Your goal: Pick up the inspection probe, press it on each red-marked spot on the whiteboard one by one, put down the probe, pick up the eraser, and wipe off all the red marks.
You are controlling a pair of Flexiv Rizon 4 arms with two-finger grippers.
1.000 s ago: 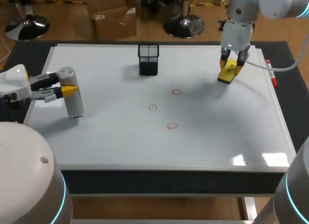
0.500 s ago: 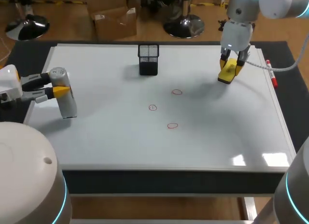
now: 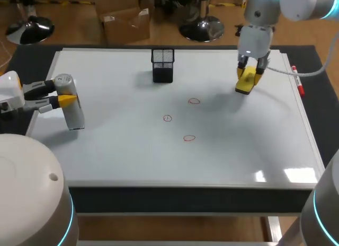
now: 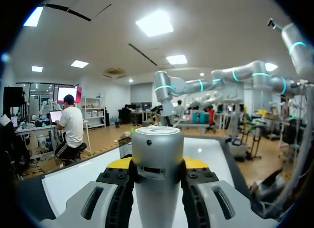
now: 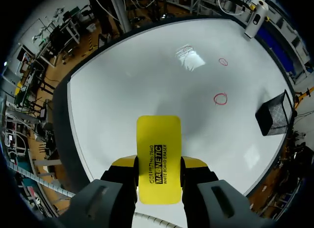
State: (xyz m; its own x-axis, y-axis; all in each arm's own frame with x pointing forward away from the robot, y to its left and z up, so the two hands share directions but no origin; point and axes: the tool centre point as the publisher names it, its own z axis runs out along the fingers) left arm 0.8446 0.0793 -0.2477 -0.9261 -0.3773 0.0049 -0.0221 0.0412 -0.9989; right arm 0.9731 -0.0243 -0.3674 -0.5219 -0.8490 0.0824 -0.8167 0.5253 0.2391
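Note:
My left gripper (image 3: 65,93) is shut on the silver cylindrical probe (image 3: 72,108), held upright near the left edge of the whiteboard (image 3: 127,150). In the left wrist view the probe (image 4: 158,154) fills the gap between the yellow-tipped fingers of the left gripper (image 4: 158,165). At the back right my right gripper (image 3: 248,75) is shut on the yellow eraser (image 3: 245,82), just above the board. The eraser (image 5: 158,156) sticks out ahead of the right gripper (image 5: 158,165). Three red marks (image 3: 194,101) (image 3: 167,117) (image 3: 189,138) lie mid-board; two red marks (image 5: 220,98) (image 5: 223,62) show ahead of the eraser.
A black mesh pen holder (image 3: 163,64) stands at the back middle of the board, also seen as the mesh holder (image 5: 274,112) beside the marks. A red marker (image 3: 300,86) lies along the board's right edge.
The left gripper carried the probe leftwards toward the board's edge, then held still. The right gripper with the eraser shifted slightly left.

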